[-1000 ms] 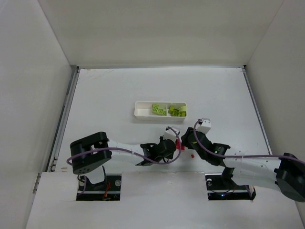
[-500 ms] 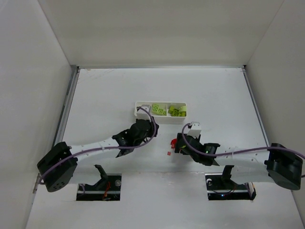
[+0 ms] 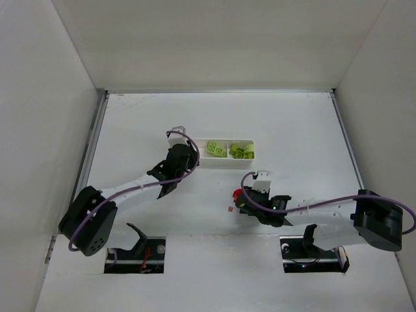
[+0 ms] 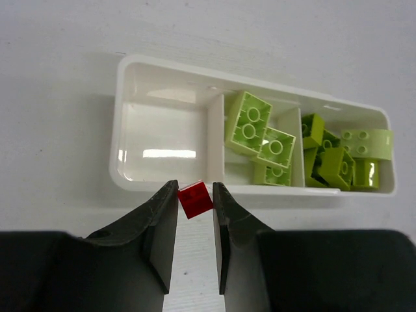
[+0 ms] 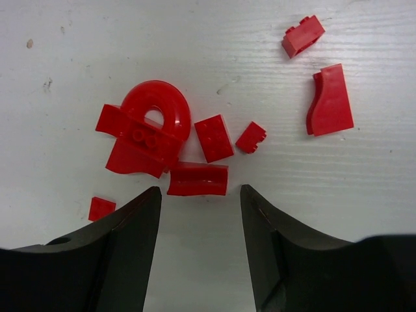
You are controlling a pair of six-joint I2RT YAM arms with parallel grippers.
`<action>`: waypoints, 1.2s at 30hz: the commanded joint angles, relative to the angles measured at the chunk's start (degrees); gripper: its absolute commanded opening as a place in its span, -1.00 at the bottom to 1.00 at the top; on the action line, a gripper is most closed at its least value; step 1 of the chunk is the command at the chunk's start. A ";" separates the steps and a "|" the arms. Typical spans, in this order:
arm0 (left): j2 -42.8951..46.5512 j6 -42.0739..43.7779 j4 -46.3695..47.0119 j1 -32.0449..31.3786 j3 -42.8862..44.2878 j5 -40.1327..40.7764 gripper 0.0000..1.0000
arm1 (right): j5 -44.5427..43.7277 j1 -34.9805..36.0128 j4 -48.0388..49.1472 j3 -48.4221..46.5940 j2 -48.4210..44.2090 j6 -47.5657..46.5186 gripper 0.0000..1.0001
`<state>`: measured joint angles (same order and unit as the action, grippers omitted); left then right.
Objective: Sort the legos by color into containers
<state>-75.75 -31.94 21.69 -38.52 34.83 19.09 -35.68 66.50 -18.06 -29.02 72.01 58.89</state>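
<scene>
My left gripper [image 4: 195, 195] is shut on a tiny red lego [image 4: 194, 199], just in front of the near wall of the white container tray [image 4: 123, 140]. The tray's left compartment is empty. Lime-green legos [image 4: 249, 122] fill the middle compartment, and more green legos [image 4: 337, 162] fill the right one. In the top view the left gripper [image 3: 184, 155] covers the tray's [image 3: 227, 162] left end. My right gripper [image 5: 199, 190] stands open just above a cluster of red legos, its tips flanking a curved red piece [image 5: 197, 179]. A round red ring piece [image 5: 156, 110] lies beside it.
More red pieces lie loose on the table: a flat brick [image 5: 214, 138], a small one [image 5: 250, 137], a curved slope [image 5: 330, 101], a brick [image 5: 303, 35] and a tile [image 5: 101, 208]. One red bit [image 3: 230, 209] sits apart from the red pile [image 3: 237, 194].
My left arm swung from the middle of the table up to the tray's left end, carrying the red lego. My right gripper came down over the red pile, and its jaws widened then narrowed.
</scene>
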 commanded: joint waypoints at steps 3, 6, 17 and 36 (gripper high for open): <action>-4.32 1.53 3.01 2.62 5.50 -1.07 -0.60 | -2.20 1.04 -0.66 -3.59 3.84 1.57 0.10; -7.39 3.20 3.35 3.50 7.97 -0.81 -0.59 | -3.43 1.30 0.31 -4.38 5.77 0.79 0.03; -16.36 5.49 2.91 5.08 13.78 -0.64 -0.29 | -4.22 1.48 1.19 -4.56 6.66 0.35 -0.28; 12.70 1.98 -1.73 1.04 -5.01 0.42 -0.24 | 7.01 -8.17 24.72 -16.32 5.31 -23.28 -0.33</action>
<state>-67.96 -28.53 22.65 -36.40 34.89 18.63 -35.09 61.95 -6.42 -39.33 73.17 43.70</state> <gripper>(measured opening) 0.386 0.417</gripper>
